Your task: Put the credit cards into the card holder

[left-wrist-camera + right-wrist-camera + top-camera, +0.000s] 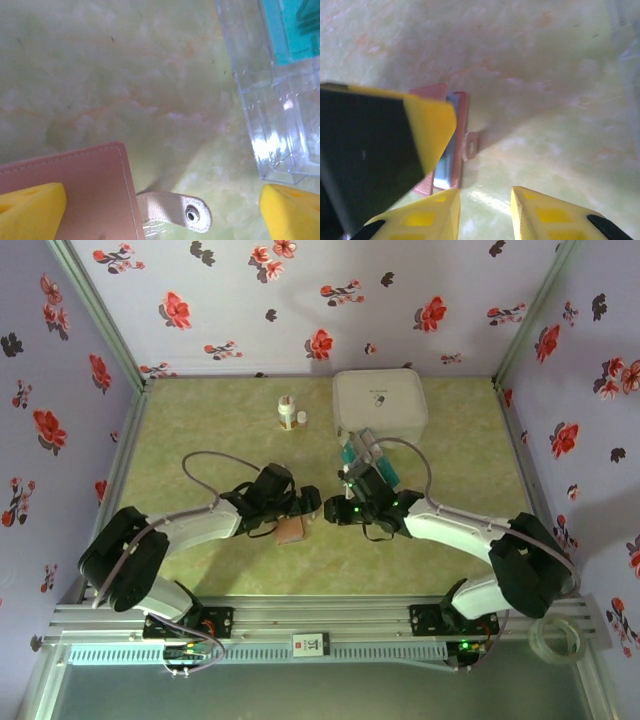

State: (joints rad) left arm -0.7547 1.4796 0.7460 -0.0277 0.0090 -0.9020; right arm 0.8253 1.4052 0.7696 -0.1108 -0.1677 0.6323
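Note:
The tan card holder (290,530) lies flat on the green table between the two arms. In the left wrist view its corner (75,190) and snap strap (175,212) sit between the wide-open fingers of my left gripper (162,215). Teal credit cards (295,30) rest inside a clear plastic case (270,110) to the right. In the right wrist view the card holder (460,125) is slightly parted, grey-blue inside, with a left finger (427,125) over it. My right gripper (485,215) hovers just beside it, jaws a little apart with nothing between them.
A big white square box (380,405) stands at the back, right of centre. A small bottle and a white cap stand to its left. The clear case of cards (368,462) lies just in front of the box, above my right gripper (338,508). Flowered walls enclose the table.

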